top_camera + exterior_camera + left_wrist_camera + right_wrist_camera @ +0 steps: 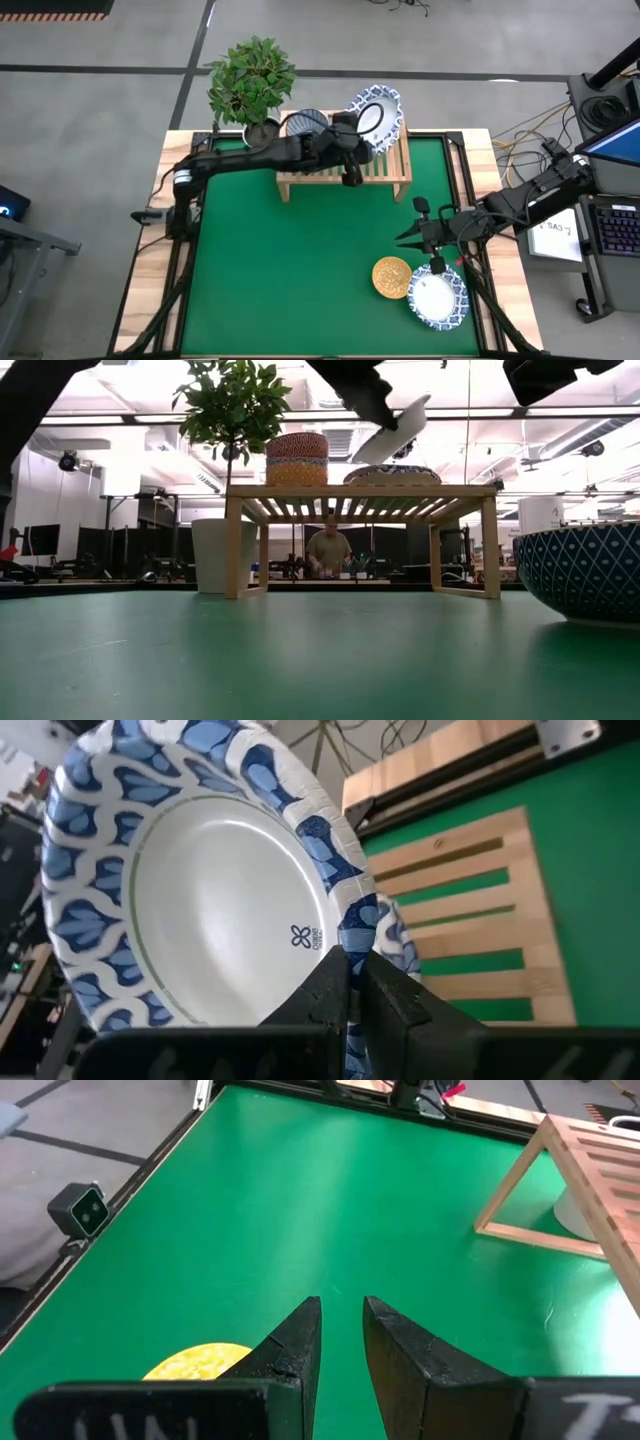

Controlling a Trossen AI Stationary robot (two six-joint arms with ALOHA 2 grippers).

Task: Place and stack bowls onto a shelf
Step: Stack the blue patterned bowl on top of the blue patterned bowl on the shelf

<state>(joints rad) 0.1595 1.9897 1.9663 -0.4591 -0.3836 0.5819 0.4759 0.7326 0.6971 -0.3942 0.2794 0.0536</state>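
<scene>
blue-rimmed bowl held tipped over the shelf

blue and white, the big bowl [377,115] hangs near the top middle of the high view. the left gripper [352,140] pinches its rim with both fingers closed tight on the edge. the bowl is tilted, above the right end of the shelf [395,182], where another big bowl [393,475] already sits.

a stack of small bowls [297,458] stands on the left part of the shelf, next to the potted plant [251,78].

the right gripper [415,237] waits over the green counter [300,270] at the lower right, open a little and holding nothing. near it lie a yellow bowl [391,277] and one more big bowl [437,298].

the held bowl looks thin and light, maybe a bit bendy, so it could wobble or slip. the rim is the best place to hold it. it should nest easily into the bowl below.
</scene>
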